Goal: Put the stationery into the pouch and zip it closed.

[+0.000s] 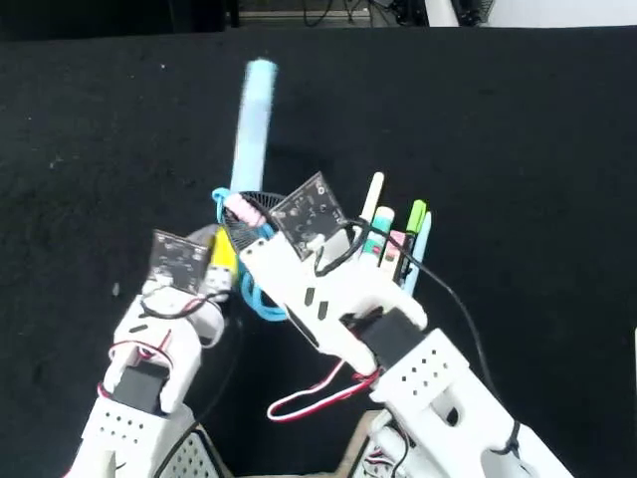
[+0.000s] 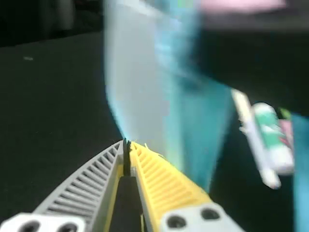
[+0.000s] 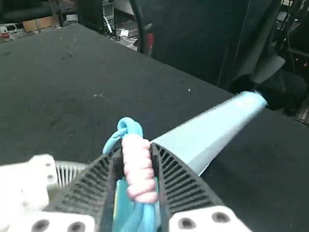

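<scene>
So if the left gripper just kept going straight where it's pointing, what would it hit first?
The light blue pouch. It rises straight ahead of the left gripper, right at its closed tips, which seem to be pinching its edge. Depth is blurry there, so that's a best guess.

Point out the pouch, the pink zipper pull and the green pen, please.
pouch [image 1: 254, 119], high view, middle of its light blue body.
pink zipper pull [image 3: 137, 166], right wrist view, middle of the braided cord.
green pen [image 1: 415, 214], high view, its green upper end.
</scene>
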